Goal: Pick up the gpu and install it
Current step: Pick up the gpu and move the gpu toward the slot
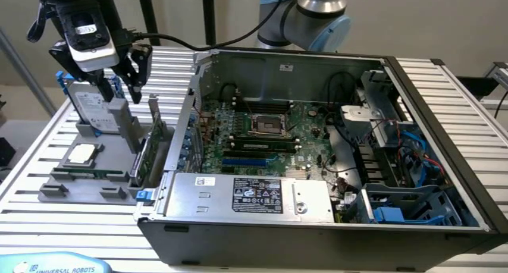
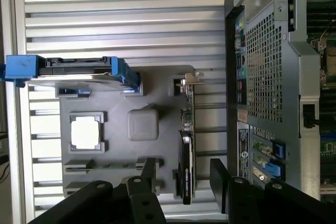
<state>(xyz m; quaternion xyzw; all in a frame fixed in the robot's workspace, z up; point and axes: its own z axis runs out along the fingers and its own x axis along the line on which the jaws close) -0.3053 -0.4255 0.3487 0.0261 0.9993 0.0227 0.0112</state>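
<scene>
At the exterior view's left, a grey holder (image 1: 87,193) sits on the slatted desk (image 1: 47,220). It carries a hard drive in a blue frame (image 1: 89,109), a square processor chip (image 1: 83,154) and, on the side nearest the case, the gpu (image 1: 151,151), which stands on edge in its slot. The pincer (image 1: 121,96) hangs above the holder, spread wide and gripping nothing. In the wrist view its fingers (image 2: 148,172) stand one on each side of the card's thin edge, apart from it (how far above the card they are I cannot tell). By this showing the pick-up is lined up but not yet made, since the card has not left the holder. Further to the right lies the open computer case (image 1: 262,237), its motherboard (image 1: 294,130) exposed. The blue expansion slot (image 1: 244,162) looks vacant, so I judge that the lifting, the carrying across and the seating all remain to be done.
</scene>
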